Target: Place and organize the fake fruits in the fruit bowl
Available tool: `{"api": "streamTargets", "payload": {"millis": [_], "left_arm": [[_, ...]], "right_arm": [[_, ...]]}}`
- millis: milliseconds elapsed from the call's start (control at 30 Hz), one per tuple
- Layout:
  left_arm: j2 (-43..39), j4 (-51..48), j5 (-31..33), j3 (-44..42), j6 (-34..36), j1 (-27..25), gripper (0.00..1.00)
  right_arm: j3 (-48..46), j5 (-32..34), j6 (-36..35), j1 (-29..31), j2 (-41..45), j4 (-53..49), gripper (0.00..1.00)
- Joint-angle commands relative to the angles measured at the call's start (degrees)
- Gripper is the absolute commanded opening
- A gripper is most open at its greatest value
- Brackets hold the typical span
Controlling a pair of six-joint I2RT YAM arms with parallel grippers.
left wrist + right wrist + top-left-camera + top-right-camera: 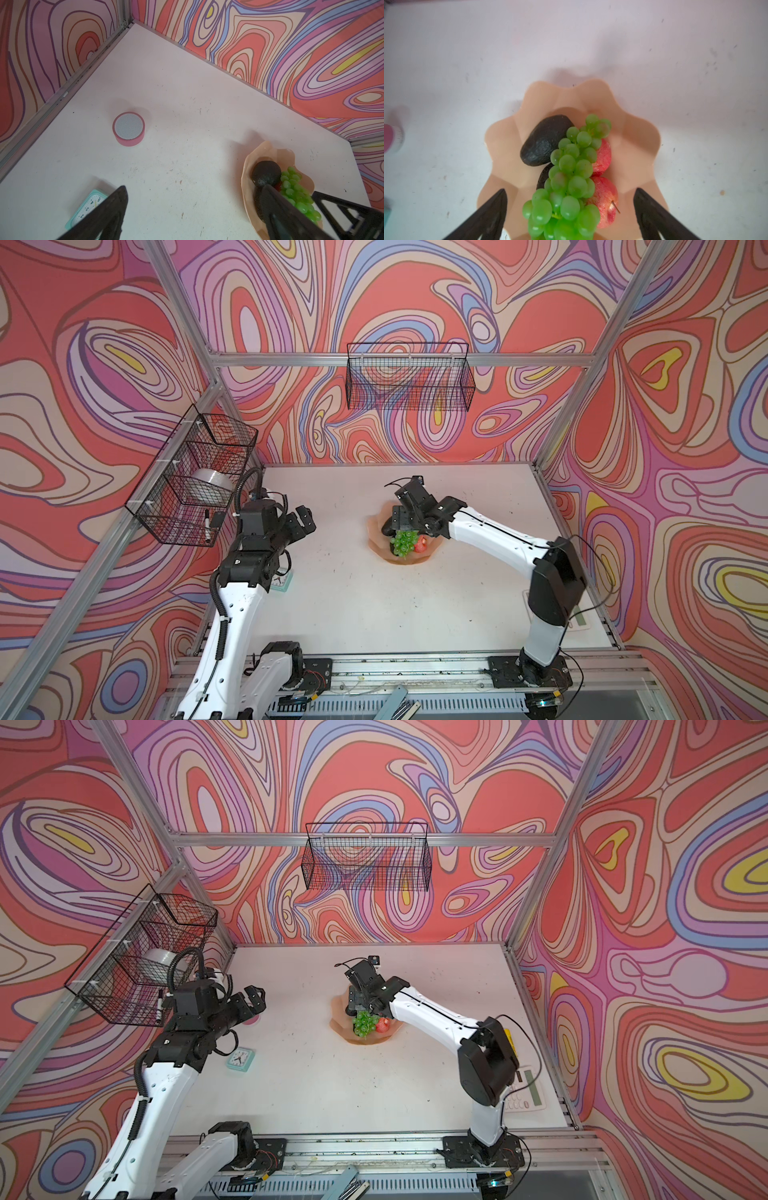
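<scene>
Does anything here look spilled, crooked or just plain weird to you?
Nothing is spilled or damaged. All the fruit sits inside the peach bowl. The only oddity is that the grapes sprawl over the top, nearly hiding one avocado and overlapping the apples.

Right white-and-black robot arm (490,531) is stretched over the middle of the white desk (353,605), with its black parallel gripper (569,190) pointing down, jaws spread wide, gripping nothing. Left white-and-black robot arm (232,605) sits folded by the desk's left edge, and its black gripper (302,524) is wide open too.

High paired top views over the table (353,593); close wrist views sharing the fruit bowl (639,135)
</scene>
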State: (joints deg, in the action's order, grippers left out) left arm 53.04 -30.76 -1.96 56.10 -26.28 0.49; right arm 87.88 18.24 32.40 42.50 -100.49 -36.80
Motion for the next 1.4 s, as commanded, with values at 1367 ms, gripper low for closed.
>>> {"api": "streamTargets", "payload": {"millis": [1367], "left_arm": [[31.94,97.02,14.02,-44.36,24.62,-3.3,1.0]], "right_arm": [[-64.24,-13.27,-31.7,-41.01,5.6,94.9,0.98]]}}
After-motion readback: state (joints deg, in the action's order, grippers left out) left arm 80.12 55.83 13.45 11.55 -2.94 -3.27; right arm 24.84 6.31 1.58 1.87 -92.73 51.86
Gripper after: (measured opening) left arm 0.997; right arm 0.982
